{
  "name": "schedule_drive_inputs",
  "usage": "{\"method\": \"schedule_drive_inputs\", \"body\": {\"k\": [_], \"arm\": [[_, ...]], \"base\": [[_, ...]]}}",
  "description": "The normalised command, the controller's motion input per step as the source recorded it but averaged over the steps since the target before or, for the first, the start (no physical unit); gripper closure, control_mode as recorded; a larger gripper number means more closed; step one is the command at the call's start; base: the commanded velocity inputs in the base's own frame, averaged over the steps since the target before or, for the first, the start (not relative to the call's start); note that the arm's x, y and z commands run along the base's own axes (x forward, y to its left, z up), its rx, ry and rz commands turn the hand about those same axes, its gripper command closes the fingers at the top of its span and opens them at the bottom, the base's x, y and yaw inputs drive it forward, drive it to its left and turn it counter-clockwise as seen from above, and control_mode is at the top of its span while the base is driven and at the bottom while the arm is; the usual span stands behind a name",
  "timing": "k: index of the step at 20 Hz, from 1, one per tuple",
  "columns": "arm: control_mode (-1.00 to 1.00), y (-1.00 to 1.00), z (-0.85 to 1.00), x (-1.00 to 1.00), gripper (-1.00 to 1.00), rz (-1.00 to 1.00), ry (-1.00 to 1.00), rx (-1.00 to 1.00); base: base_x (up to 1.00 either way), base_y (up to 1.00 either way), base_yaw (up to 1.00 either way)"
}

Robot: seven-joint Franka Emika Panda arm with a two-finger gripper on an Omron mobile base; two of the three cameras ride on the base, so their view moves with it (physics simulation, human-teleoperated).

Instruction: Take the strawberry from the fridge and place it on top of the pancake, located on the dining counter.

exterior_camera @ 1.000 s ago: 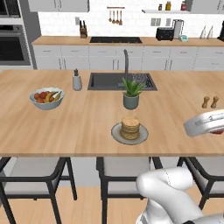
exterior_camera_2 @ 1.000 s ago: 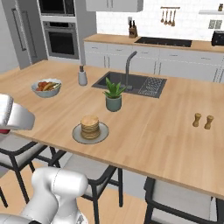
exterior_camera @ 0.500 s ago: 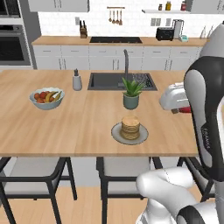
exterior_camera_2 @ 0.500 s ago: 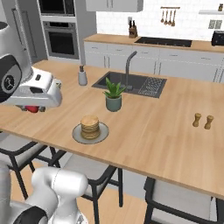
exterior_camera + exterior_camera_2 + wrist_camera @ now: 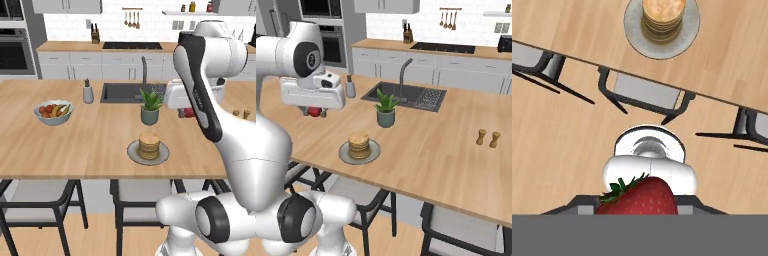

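The strawberry [image 5: 639,196], red with green leaves, sits between the fingertips of my gripper [image 5: 639,209], which is shut on it. The hand hangs high above the floor, short of the dining counter [image 5: 75,145]. In the left base view the gripper [image 5: 187,113] and the strawberry [image 5: 189,112] are right of the potted plant, in front of and to the right of the pancake [image 5: 149,144]. In the right base view the gripper [image 5: 314,112] holds the strawberry [image 5: 315,111] left of the pancake [image 5: 359,143]. In the hand view the pancake [image 5: 663,14] lies on its grey plate [image 5: 632,27]. A sliver of the grey fridge [image 5: 273,22] stands at the far left.
A potted plant [image 5: 150,107] stands just behind the plate, with the dark sink [image 5: 125,93] and faucet [image 5: 144,72] beyond. A fruit bowl [image 5: 53,111] and soap bottle [image 5: 88,92] are to the left, salt and pepper shakers [image 5: 487,138] to the right. Chairs [image 5: 37,197] line the counter's near edge.
The arm has swung in from the counter's side, carrying the strawberry toward the middle, closer to the plant and pancake. The grip has not changed.
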Motion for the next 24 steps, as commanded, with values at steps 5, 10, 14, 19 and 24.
{"method": "schedule_drive_inputs", "body": {"k": [5,10,14,19,24], "arm": [[-1.00,0.01,-0.24,0.57,1.00,0.00,0.20,-0.03],[-1.00,0.00,-0.34,0.36,1.00,0.00,0.08,-0.05],[-1.00,0.00,-0.40,0.39,1.00,0.00,-0.01,-0.02],[-1.00,0.00,-0.35,0.46,1.00,0.00,-0.02,0.00],[-1.00,-0.09,-0.15,0.57,1.00,0.00,0.05,0.00]], "base": [[0.00,0.00,0.00],[0.00,0.00,0.00],[0.00,0.00,0.00],[0.00,0.00,0.00],[0.00,0.00,0.00]]}}
